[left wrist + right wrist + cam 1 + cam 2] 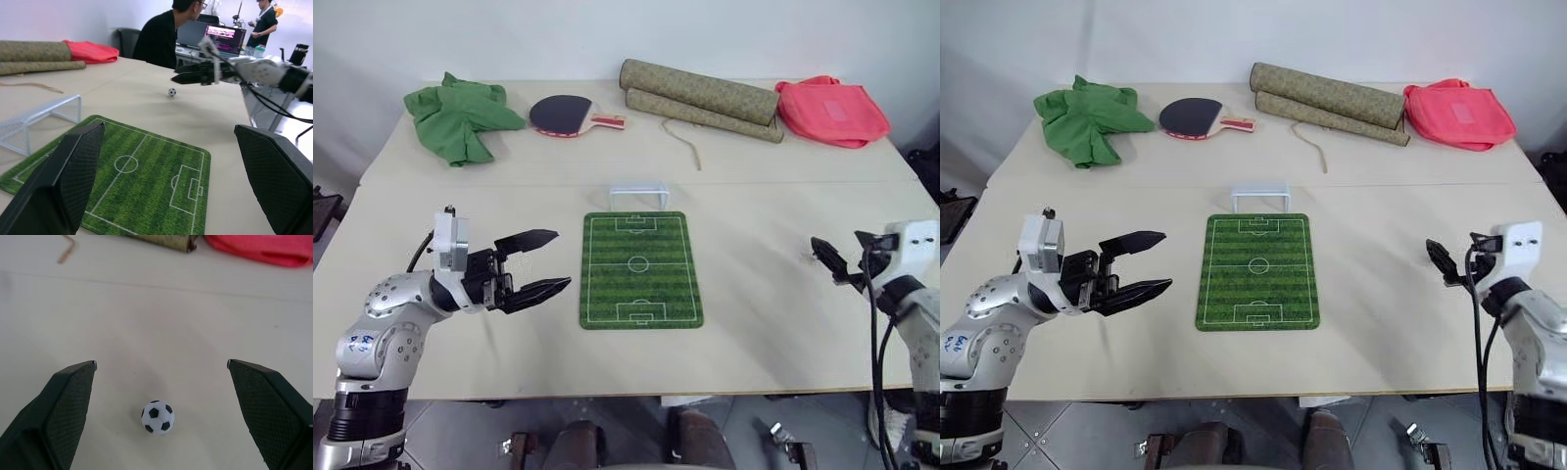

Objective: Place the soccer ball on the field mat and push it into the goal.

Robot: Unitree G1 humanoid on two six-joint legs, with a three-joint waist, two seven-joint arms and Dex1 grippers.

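— Since everything needs counting, what sits on the table (pixel 773 323)?

— One field mat (pixel 639 269) at the middle, one white goal (pixel 639 196) touching its far edge, and one soccer ball (pixel 158 416) on bare tabletop to the right, well apart from the mat. Along the far edge lie one green cloth (pixel 460 115), one paddle (pixel 570 115), two rolled mats (pixel 700 100) and one red bag (pixel 830 111).

— And the two grippers?

— The left gripper (pixel 540 262) hovers just left of the mat, fingers spread wide, holding nothing. The right gripper (pixel 161 364) has its fingers wide apart too; the ball sits below and beyond their tips on the table, touching neither.
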